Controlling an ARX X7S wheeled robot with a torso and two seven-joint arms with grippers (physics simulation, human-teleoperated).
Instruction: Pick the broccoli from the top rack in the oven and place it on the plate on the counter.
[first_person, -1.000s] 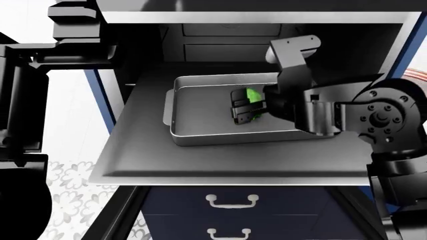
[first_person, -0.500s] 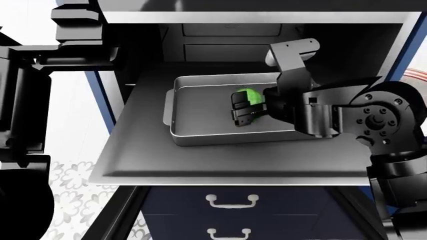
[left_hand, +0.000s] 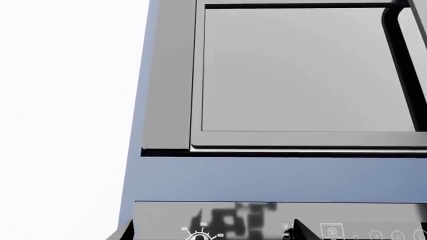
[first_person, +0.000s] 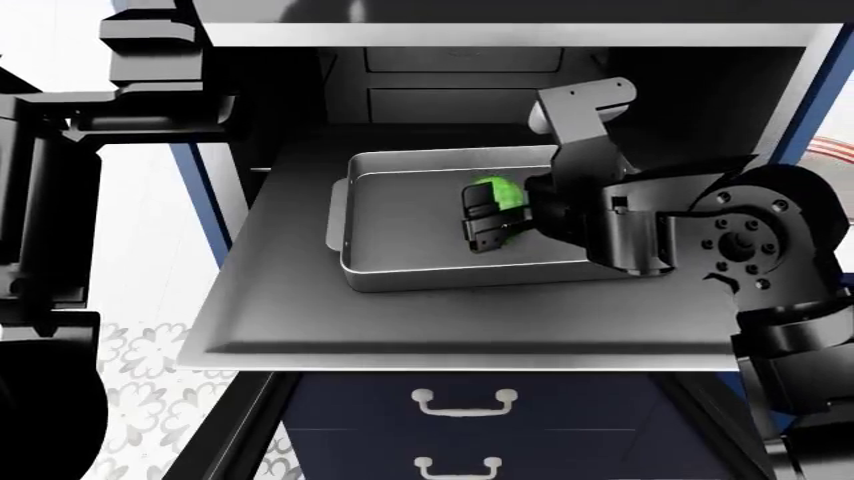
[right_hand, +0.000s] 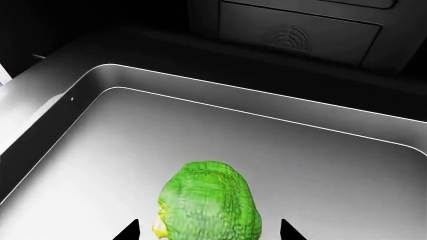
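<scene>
Right gripper (first_person: 483, 222) jaws open around broccoli (right_hand: 208, 204) in tray (first_person: 400, 262) — left's empty.

Kitchen: open oven (first_person: 534, 60), navy drawers (first_person: 467, 430), white counter (first_person: 147, 220)

A shallow baking tray (first_person: 400, 265) of smooth brushed silver metal, with a bright sheen along its raised rim. It sits on a wide flat rack (first_person: 267, 310) of duller grey metal, matt and even. The broccoli (right_hand: 210, 202) has a bumpy, finely pebbled bright green head with a soft, slightly waxy look. The right gripper (first_person: 487, 222) is matt black, like hard plastic, ribbed on its fingers (first_person: 478, 212). The oven (first_person: 400, 90) walls inside are dark grey with a satin finish. In the left wrist view, a glossy grey control panel (left_hand: 267, 225) mirrors shapes, beside a smooth navy blue cabinet side (left_hand: 167, 100).
</scene>
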